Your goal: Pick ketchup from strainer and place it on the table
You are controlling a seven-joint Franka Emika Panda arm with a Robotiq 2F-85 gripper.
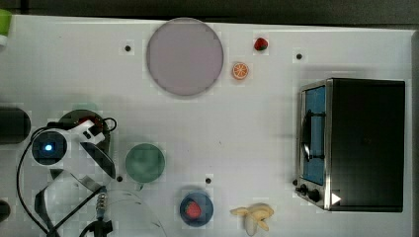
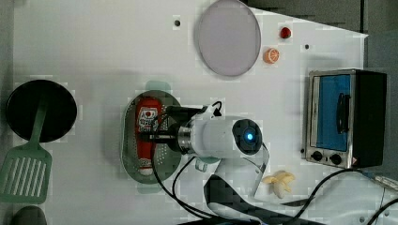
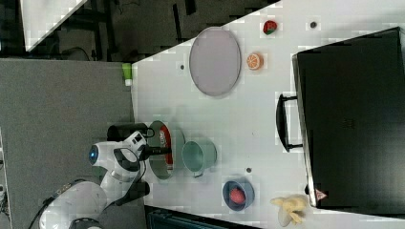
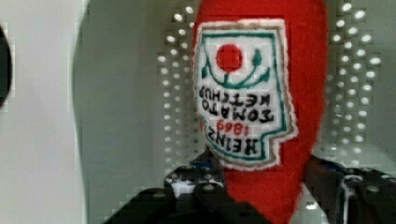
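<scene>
The ketchup (image 4: 306,70), a red bottle with a white printed label, lies flat in the pale green strainer (image 4: 130,93). My gripper (image 4: 261,182) straddles the bottle's lower body, one dark finger pressed against each side. In the left view the ketchup (image 2: 146,126) lies lengthwise in the strainer (image 2: 126,145) with its white cap toward the left view's bottom, and the gripper (image 2: 151,137) reaches onto its middle. In the top view the arm covers most of the strainer (image 1: 74,114) at the table's (image 1: 247,128) left side. The right view shows the ketchup (image 3: 165,136) under the gripper (image 3: 167,150).
A round green cup (image 1: 145,163) stands just right of the strainer in the top view. Farther off are a grey-lilac plate (image 1: 184,56), an orange slice (image 1: 240,70), a strawberry (image 1: 261,44), a blue bowl (image 1: 196,209), a banana (image 1: 254,216) and a toaster oven (image 1: 363,143). A black pan (image 2: 41,110) and green spatula (image 2: 26,171) sit beyond the strainer.
</scene>
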